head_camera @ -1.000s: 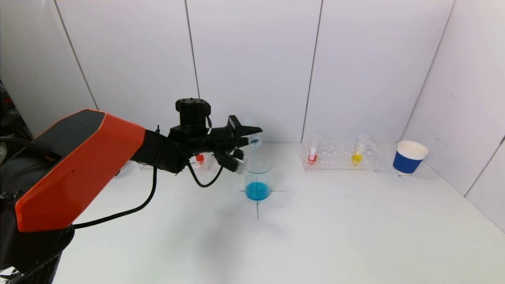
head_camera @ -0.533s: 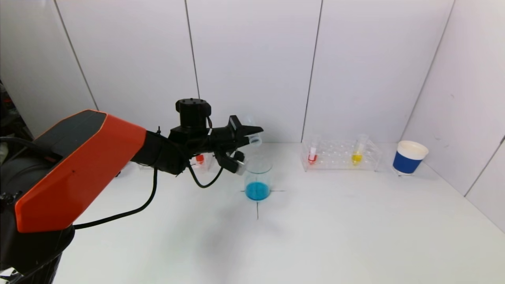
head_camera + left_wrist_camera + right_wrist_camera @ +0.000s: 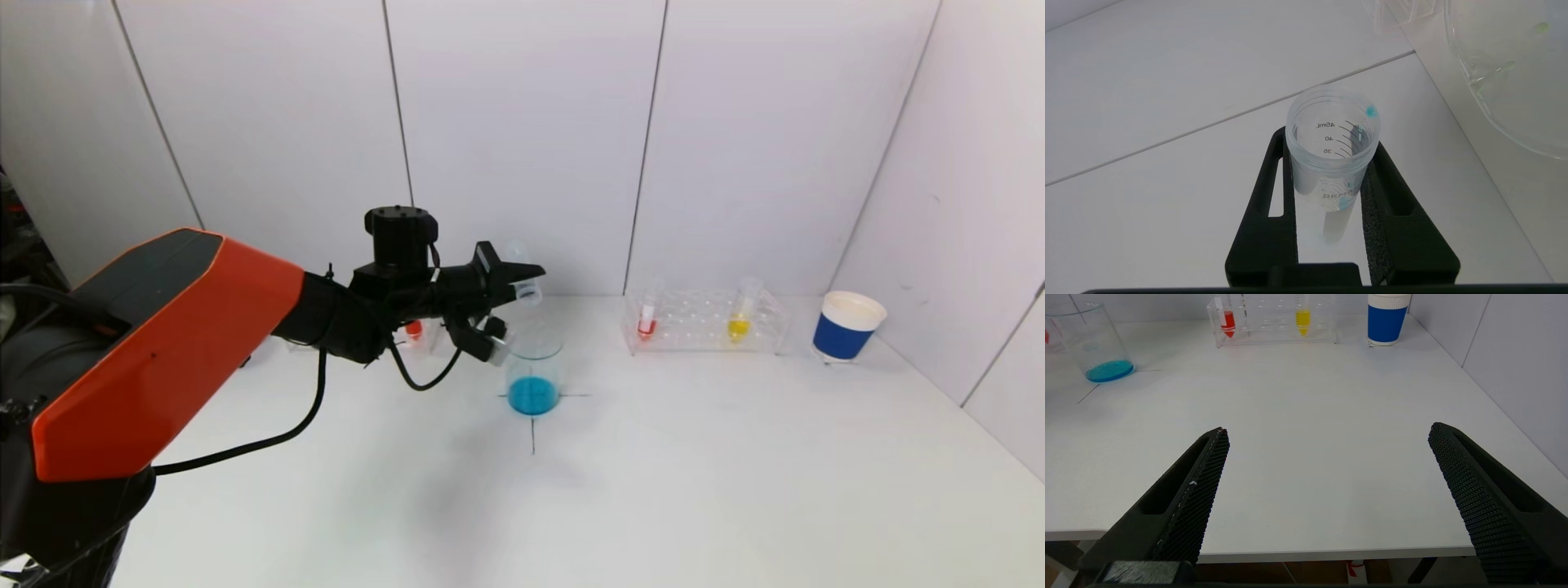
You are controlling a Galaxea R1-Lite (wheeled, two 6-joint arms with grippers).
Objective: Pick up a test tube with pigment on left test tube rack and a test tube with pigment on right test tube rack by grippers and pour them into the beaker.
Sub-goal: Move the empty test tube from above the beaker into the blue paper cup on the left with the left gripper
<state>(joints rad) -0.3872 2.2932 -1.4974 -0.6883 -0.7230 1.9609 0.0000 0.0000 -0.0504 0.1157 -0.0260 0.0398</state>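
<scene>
My left gripper (image 3: 510, 282) is shut on a clear test tube (image 3: 525, 287), held tilted just above the rim of the glass beaker (image 3: 534, 369), which holds blue liquid. In the left wrist view the tube (image 3: 1332, 139) looks empty but for a blue drop at its rim; the gripper (image 3: 1331, 192) clamps its sides. The left rack (image 3: 416, 331) behind the arm holds a red tube. The right rack (image 3: 704, 320) holds a red tube (image 3: 647, 321) and a yellow tube (image 3: 739, 320). My right gripper (image 3: 1327, 465) is open and empty above the table's front edge, out of the head view.
A blue and white paper cup (image 3: 847, 326) stands right of the right rack, near the side wall. A black cross mark lies under the beaker. White wall panels close the back and right side of the table.
The left gripper has kept the tube tipped above the beaker's rim; the last blue liquid has left the tube. The right arm has not moved.
</scene>
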